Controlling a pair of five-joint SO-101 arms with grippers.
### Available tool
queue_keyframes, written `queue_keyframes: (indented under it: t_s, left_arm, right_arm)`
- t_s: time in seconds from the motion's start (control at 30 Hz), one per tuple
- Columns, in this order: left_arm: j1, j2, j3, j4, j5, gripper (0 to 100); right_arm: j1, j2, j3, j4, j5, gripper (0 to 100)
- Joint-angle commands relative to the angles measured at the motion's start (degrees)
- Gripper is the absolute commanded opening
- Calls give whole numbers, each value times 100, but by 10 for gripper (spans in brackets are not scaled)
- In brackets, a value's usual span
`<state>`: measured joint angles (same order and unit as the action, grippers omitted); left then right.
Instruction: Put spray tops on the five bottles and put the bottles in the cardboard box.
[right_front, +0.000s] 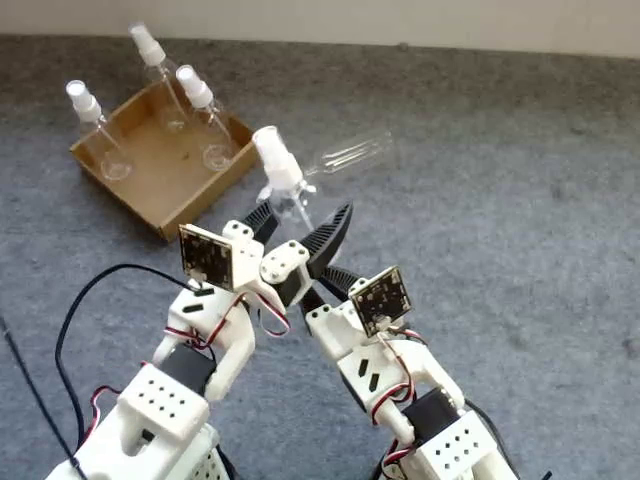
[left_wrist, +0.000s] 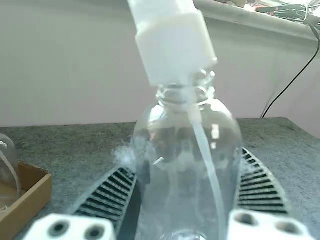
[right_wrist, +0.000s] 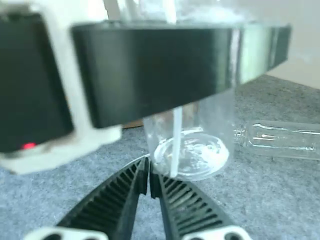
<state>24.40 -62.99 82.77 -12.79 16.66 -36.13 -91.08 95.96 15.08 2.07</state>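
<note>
While the left claw (right_front: 300, 215) pinches the upright spray bottle (left_wrist: 185, 150) near the cardboard box (right_front: 205, 200), the right claw (right_wrist: 149, 187) sits pressed together beside its base. Its spray top (left_wrist: 172, 42) looks tilted; carrying the bottle to the box likely comes next.

the grey carpeted table (right_front: 520, 260) bore a cardboard box (right_front: 205, 195) at ten o'clock and a capless bottle (right_front: 350, 155) lying sideways near twelve.
</note>
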Motion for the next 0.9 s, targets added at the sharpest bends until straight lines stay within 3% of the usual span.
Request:
queue_keyframes:
  t_s: [0.0, 0.4, 0.87]
  left_arm:
    - [-40, -778, -13, 800, 62, 155]
    - [-163, -2053, 40, 1916, 35, 155]
    - [-2167, -2167, -31, 1908, -1187, 157]
  right_arm:
    - [13, -66, 1015, -92, -9, 8]
    - [13, -40, 1015, -92, -9, 8]
    - [13, -22, 1015, -92, -9, 8]
